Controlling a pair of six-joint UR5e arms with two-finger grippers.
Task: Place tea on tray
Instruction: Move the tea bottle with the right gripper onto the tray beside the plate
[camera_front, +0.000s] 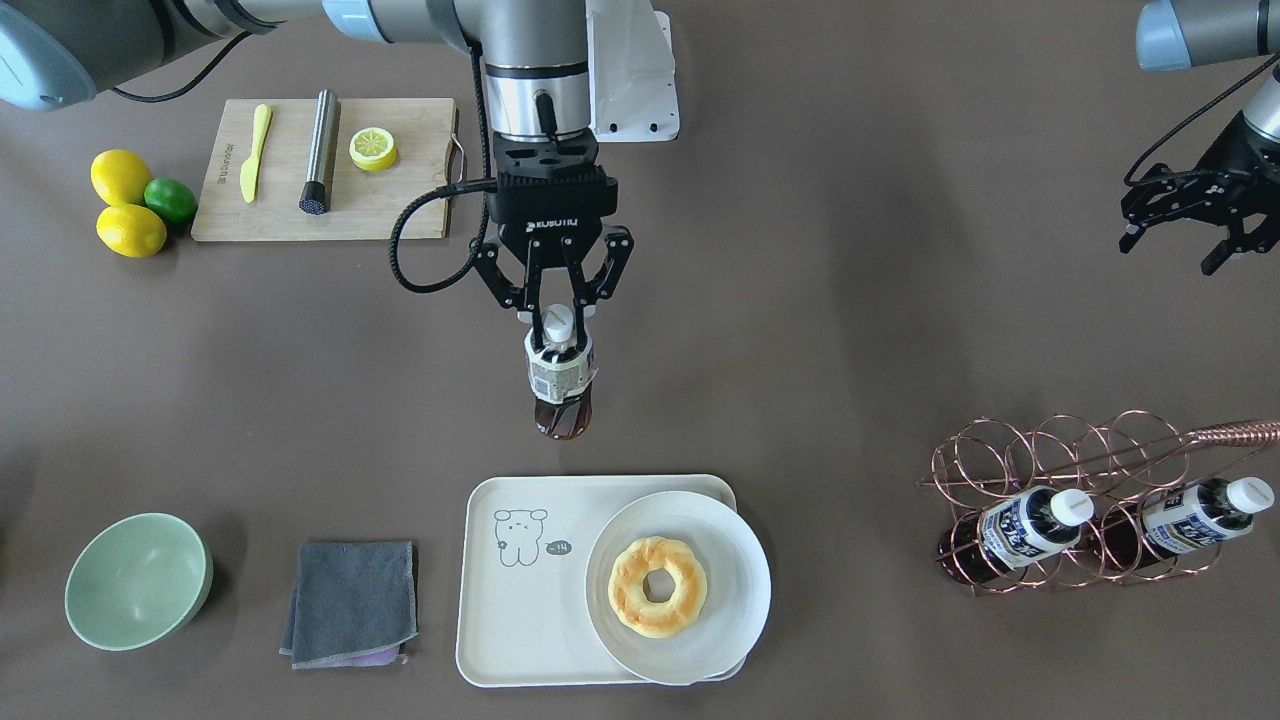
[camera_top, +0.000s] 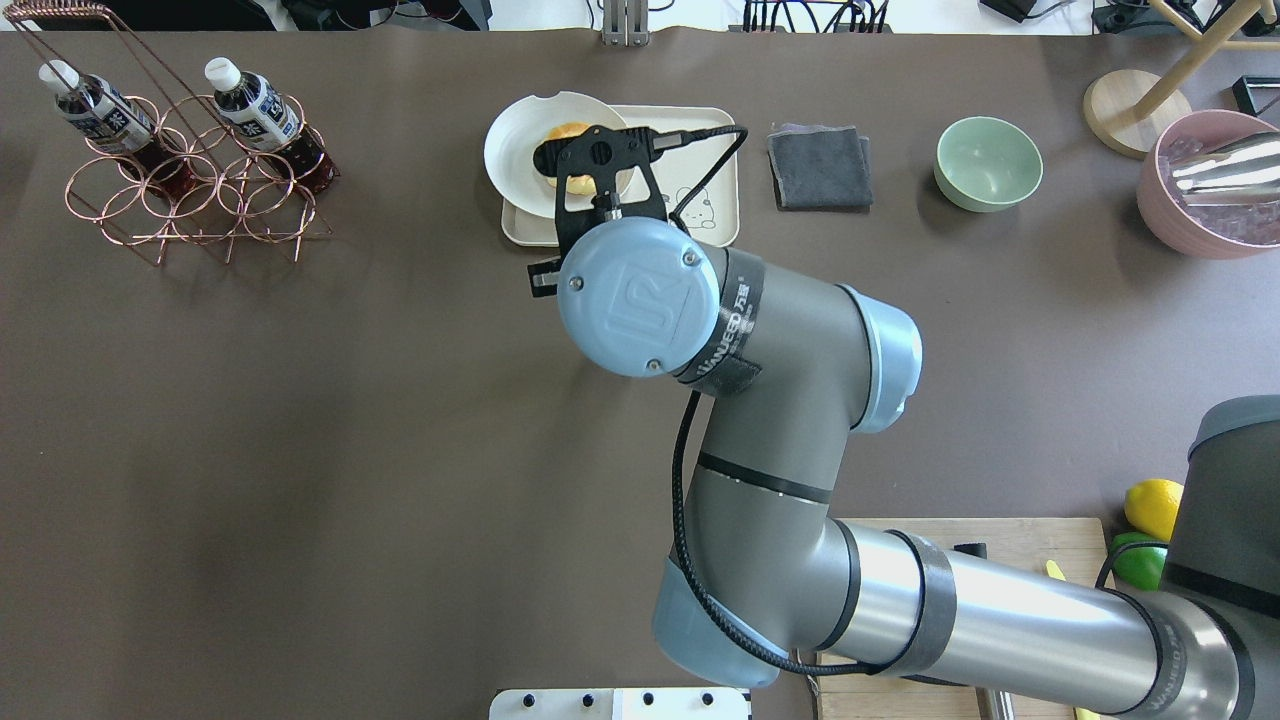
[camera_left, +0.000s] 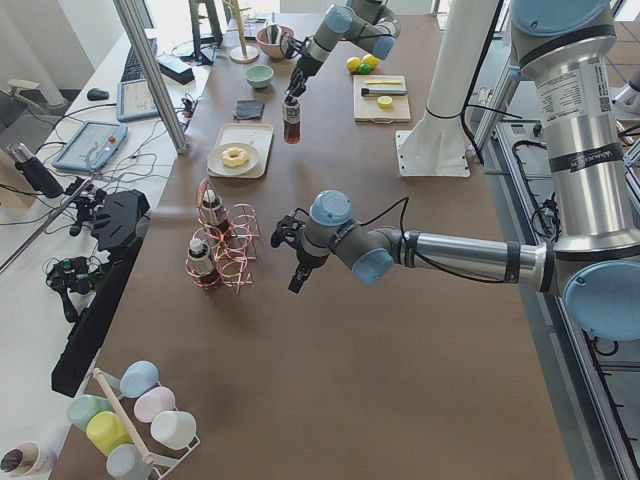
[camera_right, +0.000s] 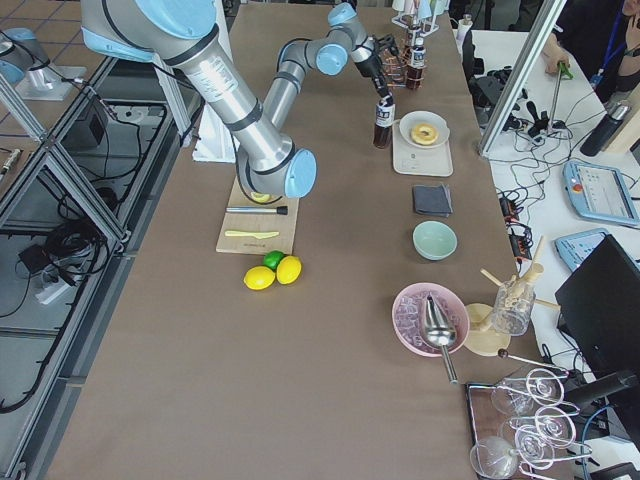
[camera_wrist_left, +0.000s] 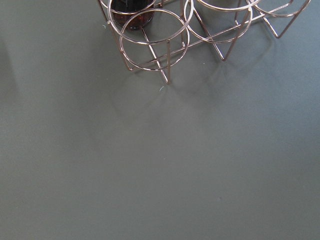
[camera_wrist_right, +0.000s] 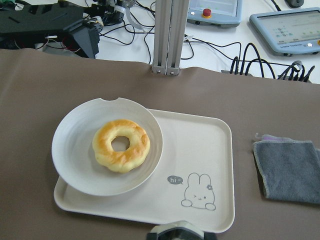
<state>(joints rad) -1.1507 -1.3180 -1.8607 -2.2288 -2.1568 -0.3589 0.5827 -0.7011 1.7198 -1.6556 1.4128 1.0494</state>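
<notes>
My right gripper is shut on the white cap and neck of a tea bottle with dark brown drink. It holds the bottle upright above the table, just on the robot's side of the cream tray. In the right wrist view the tray lies ahead and the bottle's cap shows at the bottom edge. Two more alike bottles lie in a copper wire rack. My left gripper is open and empty, near the rack.
A round white plate with a donut fills the tray's left half as seen from the robot. A grey cloth and a green bowl lie beyond its other side. A cutting board, lemons and a lime are near the robot.
</notes>
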